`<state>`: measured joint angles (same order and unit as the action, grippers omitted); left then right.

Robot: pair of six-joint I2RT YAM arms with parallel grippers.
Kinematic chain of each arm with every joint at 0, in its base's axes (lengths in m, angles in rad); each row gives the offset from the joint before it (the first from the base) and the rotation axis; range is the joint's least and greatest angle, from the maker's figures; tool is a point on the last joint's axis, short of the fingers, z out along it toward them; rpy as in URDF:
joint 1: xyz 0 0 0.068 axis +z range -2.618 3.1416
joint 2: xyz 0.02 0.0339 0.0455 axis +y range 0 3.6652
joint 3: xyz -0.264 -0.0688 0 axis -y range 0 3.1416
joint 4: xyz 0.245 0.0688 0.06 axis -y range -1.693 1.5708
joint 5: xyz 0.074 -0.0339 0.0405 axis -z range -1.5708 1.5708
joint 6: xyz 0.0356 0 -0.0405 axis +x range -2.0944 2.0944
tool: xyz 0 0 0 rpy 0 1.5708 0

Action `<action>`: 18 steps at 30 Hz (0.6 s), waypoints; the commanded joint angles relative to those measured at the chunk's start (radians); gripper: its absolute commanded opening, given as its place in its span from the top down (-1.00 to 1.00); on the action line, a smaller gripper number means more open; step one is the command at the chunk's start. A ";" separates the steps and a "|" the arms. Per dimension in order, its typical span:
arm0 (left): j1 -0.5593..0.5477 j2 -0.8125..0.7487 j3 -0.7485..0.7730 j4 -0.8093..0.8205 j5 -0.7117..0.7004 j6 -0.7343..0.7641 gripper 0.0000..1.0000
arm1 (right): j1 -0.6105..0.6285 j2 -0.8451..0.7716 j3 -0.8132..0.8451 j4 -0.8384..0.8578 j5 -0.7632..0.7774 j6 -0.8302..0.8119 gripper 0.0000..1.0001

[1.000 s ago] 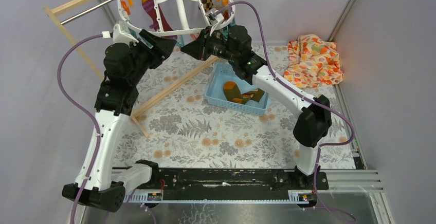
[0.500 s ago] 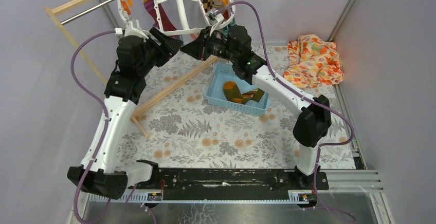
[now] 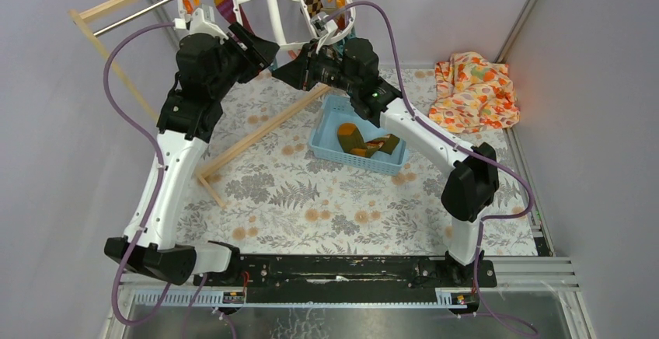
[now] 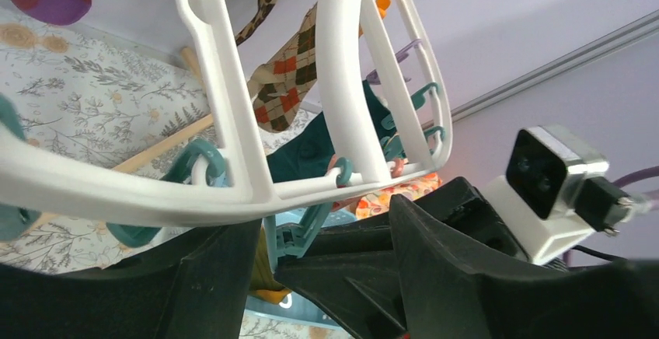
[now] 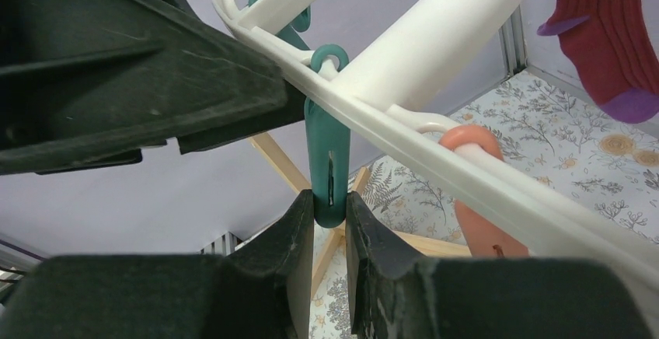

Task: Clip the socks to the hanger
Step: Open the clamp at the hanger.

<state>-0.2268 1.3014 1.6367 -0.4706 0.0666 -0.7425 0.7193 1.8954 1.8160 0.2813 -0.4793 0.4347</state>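
Observation:
The white hanger (image 3: 268, 43) hangs at the back. A maroon sock (image 3: 233, 16) and an argyle sock (image 3: 313, 1) are clipped to it. In the left wrist view the argyle sock (image 4: 284, 75) and a dark teal sock (image 4: 311, 148) hang behind the ring (image 4: 116, 191). My right gripper (image 5: 329, 203) is shut on a teal clip (image 5: 326, 152) under the ring's near rim (image 5: 404, 113). My left gripper (image 4: 319, 218) is open just below that rim, facing the right gripper (image 3: 281, 73). The same teal clip (image 4: 291, 234) sits between its fingers. I see no sock in either gripper.
A blue basket (image 3: 326, 117) with olive-mustard and orange socks (image 3: 353, 138) sits on the floral mat under the right arm. A wooden rack with a metal bar (image 3: 148, 12) stands at the back left. An orange floral cloth (image 3: 474, 90) lies at the right. A pink clip (image 5: 478, 222) hangs beside the teal one.
My left arm has moved toward the back, bringing its gripper up to the hanger's near rim opposite the right gripper. The right gripper has stayed on the clip.

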 commanded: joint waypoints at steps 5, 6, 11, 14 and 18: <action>-0.051 0.048 0.054 -0.045 -0.098 0.096 -0.34 | 0.000 0.009 0.054 0.026 0.012 0.008 1.00; -0.053 0.049 0.052 -0.046 -0.106 0.102 -0.34 | 0.000 0.008 0.054 0.027 0.012 0.009 1.00; -0.069 0.063 0.075 -0.060 -0.159 0.128 -0.33 | 0.001 0.009 0.055 0.025 0.011 0.009 1.00; -0.079 0.074 0.093 -0.067 -0.208 0.148 -0.30 | 0.001 0.007 0.053 0.025 0.011 0.007 1.00; -0.083 0.079 0.108 -0.068 -0.245 0.174 -0.26 | 0.001 0.007 0.048 0.024 0.010 0.008 1.00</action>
<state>-0.3038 1.3697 1.6997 -0.5426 -0.0975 -0.6193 0.7193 1.8992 1.8202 0.2787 -0.4805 0.4355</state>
